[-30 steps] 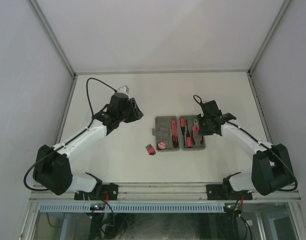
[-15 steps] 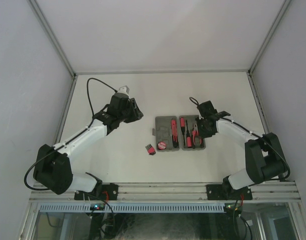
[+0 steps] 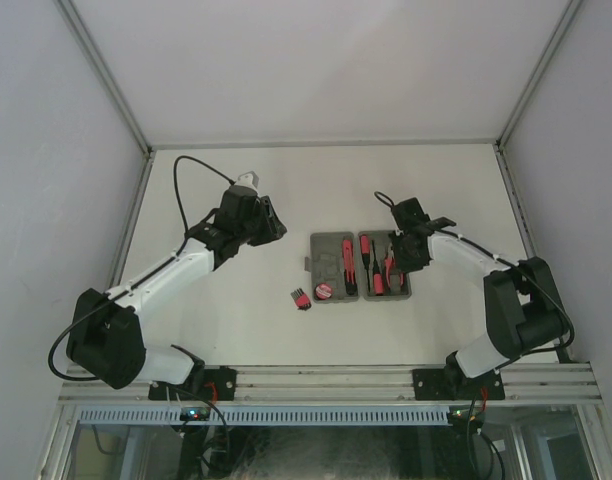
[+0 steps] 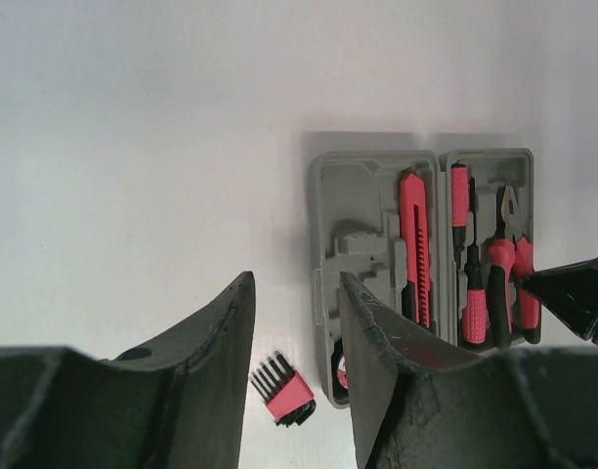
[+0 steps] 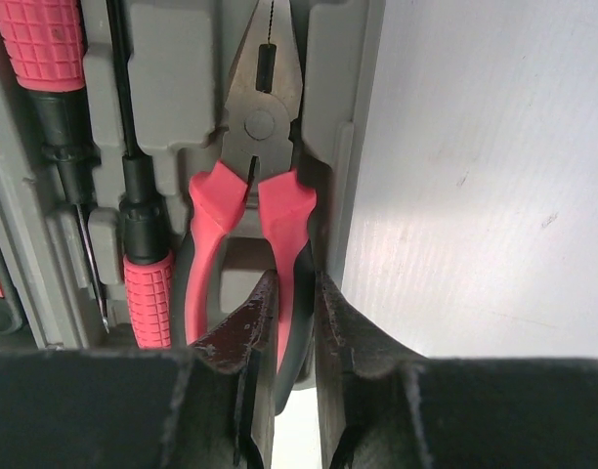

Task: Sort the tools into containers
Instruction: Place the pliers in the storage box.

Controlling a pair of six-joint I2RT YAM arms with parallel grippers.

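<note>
R tool point(image 5: 294, 298) pinches pliers point(image 5: 263, 127) handle, in case point(image 5: 172, 78).

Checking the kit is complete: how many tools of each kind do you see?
Red-handled screwdrivers: 2
Red-handled pliers: 1
Long red-black knife-like tool: 1
Red-black hex key set: 1
Small round red-black tool: 1
Total: 6

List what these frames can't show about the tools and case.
- Right wrist: pliers handle ends, hidden behind the right gripper.
- Left wrist: round red item in the case corner, mostly behind a finger of the left gripper.
- Top: hex key set, too small to count keys.
</note>
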